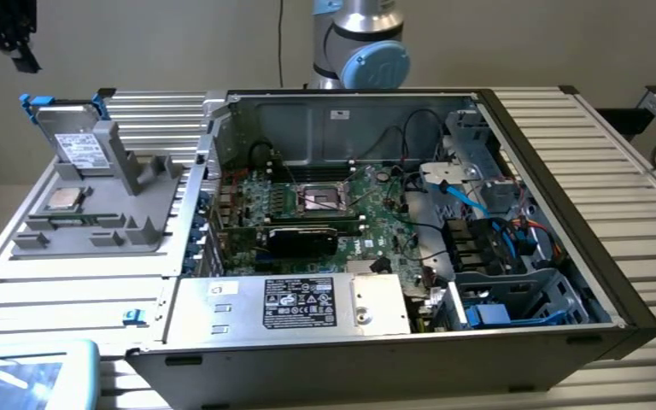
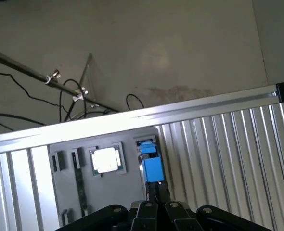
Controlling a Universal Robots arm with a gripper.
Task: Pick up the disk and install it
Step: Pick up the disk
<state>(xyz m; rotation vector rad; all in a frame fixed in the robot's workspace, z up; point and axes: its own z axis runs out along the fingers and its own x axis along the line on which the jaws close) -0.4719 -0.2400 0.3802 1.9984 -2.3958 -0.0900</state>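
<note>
1. Hidden / unclear
- Arm [image 1: 357, 43]: in the exterior view it stands behind the case and is cut off by the frame's upper edge.
- Dark part [image 1: 3, 34] in the exterior view's far-left corner: the gripper, cropped.
- Teach pendant at the near-left corner: cropped, screen not readable.
- Disk [image 1: 78, 145]: label text is too small to read. In the wrist view the disk [image 2: 151, 163] shows mostly as blue bracket, with its near end behind the gripper tips.

2. Gripper
- Gripper [image 2: 153, 188]: clenched, tips together, nothing held. It hangs well above the table [image 2: 228, 144], over the disk, not touching it.

3. Containers
- Fixture [image 1: 134, 226], grey, on the table at the exterior view's left, beside the case. It holds:
  - the disk, upright in the far slot, blue bracket on top;
  - a chip [image 1: 64, 198], lying flat, just nearer than the disk;
  - a memory stick [image 2: 79, 187] in a narrow slot beside the chip.
- Case [image 1: 556, 213], open side up, mid-table. It holds:
  - the mainboard [image 1: 362, 222] with an uncovered socket [image 1: 319, 198];
  - a PSU [image 1: 300, 303] with a black label at the near-left;
  - a cage [image 1: 522, 299] with blue parts at the near-right;
  - black and blue cables along the right side.

4. Task status
- The disk sits in the fixture, outside the case; not yet picked up.
</note>
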